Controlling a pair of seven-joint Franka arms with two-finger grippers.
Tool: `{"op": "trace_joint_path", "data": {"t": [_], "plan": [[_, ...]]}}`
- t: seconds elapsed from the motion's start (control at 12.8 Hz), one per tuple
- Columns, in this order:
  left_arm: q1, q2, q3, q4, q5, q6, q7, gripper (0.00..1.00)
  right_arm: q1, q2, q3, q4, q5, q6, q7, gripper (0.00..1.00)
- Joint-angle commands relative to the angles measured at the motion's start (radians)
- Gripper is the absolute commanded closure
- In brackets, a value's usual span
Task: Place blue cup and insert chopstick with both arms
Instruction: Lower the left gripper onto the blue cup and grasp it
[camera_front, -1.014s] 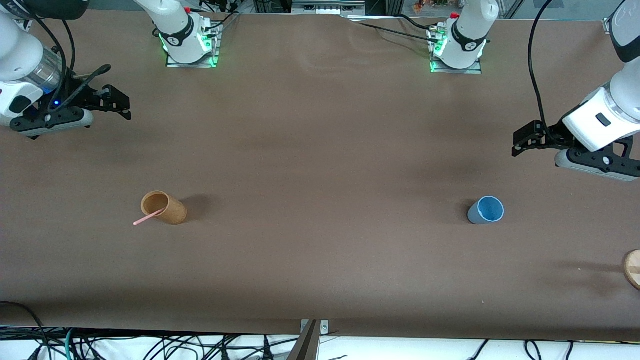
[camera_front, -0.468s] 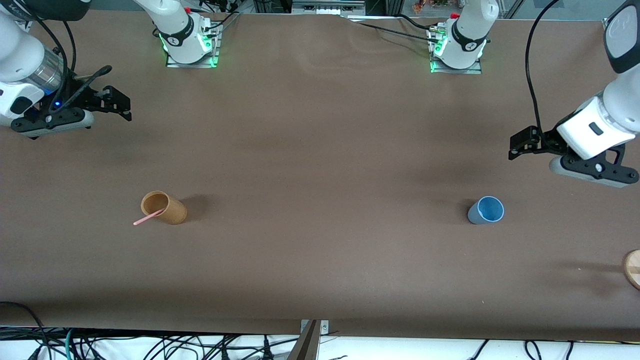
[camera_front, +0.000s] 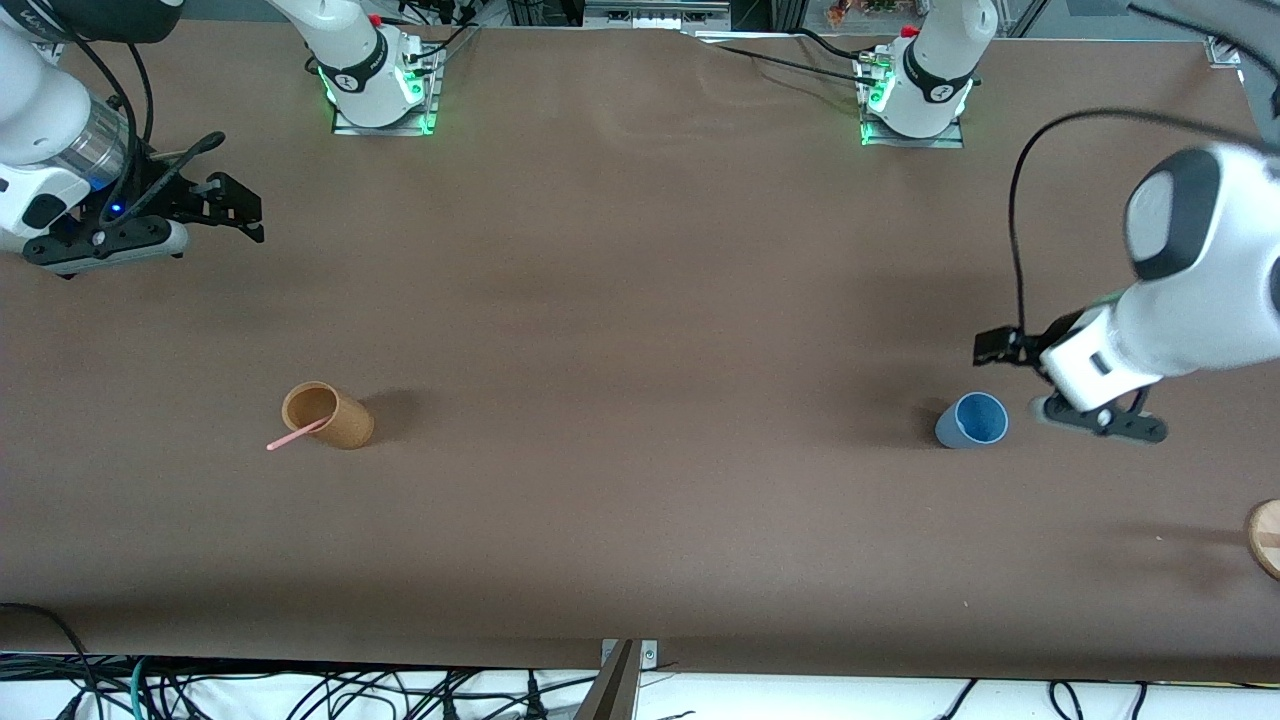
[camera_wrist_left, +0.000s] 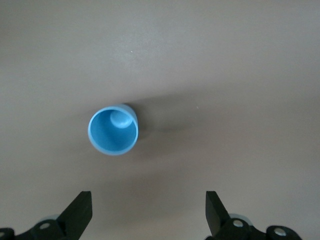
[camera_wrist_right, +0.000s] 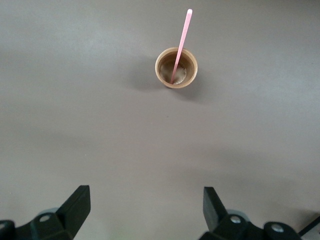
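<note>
A round wooden object (camera_front: 1266, 538) is cut off by the frame edge at the left arm's end of the table, nearer the front camera than the blue cup (camera_front: 972, 420), and only a slice of it shows, so what it is cannot be made out. The upper links of both arms run out of the front view. No readable writing shows on the cups or the table; the small marks on the two arm bases are too small to read.

The blue cup stands upright on the brown table (camera_front: 640, 300) toward the left arm's end, its lighter blue inside showing in the left wrist view (camera_wrist_left: 113, 130). The left gripper (camera_front: 1010, 375) hangs in the air just beside the cup; its fingers (camera_wrist_left: 77, 212) are spread wide with nothing between them.

The pink chopstick (camera_front: 296, 434) stands slanted in a tan cup (camera_front: 328, 414) toward the right arm's end of the table, its upper end sticking out past the rim. The right wrist view shows the stick (camera_wrist_right: 180, 45) leaning inside that cup (camera_wrist_right: 176, 68). The right gripper (camera_front: 235, 210) waits over the table edge at the right arm's end, well apart from the tan cup, its fingers (camera_wrist_right: 75, 207) parted and empty.

Tangled cables (camera_front: 300, 690) lie below the table's near edge.
</note>
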Motion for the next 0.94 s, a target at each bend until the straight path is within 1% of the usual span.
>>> {"op": "trace_joint_path", "data": {"t": [0.0,0.23,0.31,0.47,0.55,0.62,0.7,0.78,0.86], "plan": [[0.002,0.018,-0.003,-0.093,0.028,0.132,-0.007,0.0,0.004,-0.038,-0.001,-0.043,-0.014,0.024,0.012,0.0],[0.003,0.024,0.0,-0.216,0.036,0.313,-0.007,0.0,0.004,-0.038,-0.001,-0.043,-0.014,0.024,0.013,0.0],[0.005,0.032,0.0,-0.24,0.062,0.365,-0.008,0.0,0.004,-0.038,-0.001,-0.043,-0.014,0.027,0.012,0.0],[0.005,0.052,0.0,-0.262,0.078,0.421,-0.016,0.0,0.004,-0.034,-0.001,-0.055,-0.014,0.059,0.01,0.0],[0.006,0.058,0.0,-0.273,0.079,0.442,-0.018,0.0,0.002,-0.016,-0.001,-0.059,-0.014,0.104,0.007,0.0],[0.006,0.068,0.0,-0.291,0.079,0.48,-0.019,0.0,0.001,0.024,-0.002,-0.057,-0.014,0.161,0.006,0.0],[0.009,0.076,0.0,-0.317,0.079,0.531,-0.019,0.0,0.001,0.085,-0.002,-0.049,-0.018,0.228,-0.002,0.0],[0.015,0.082,0.0,-0.334,0.079,0.575,-0.019,0.04,0.001,0.137,-0.004,-0.046,-0.027,0.308,-0.005,0.0],[0.029,0.09,0.0,-0.34,0.079,0.597,-0.018,0.27,0.001,0.196,-0.004,-0.04,-0.038,0.38,-0.007,0.0]]}}
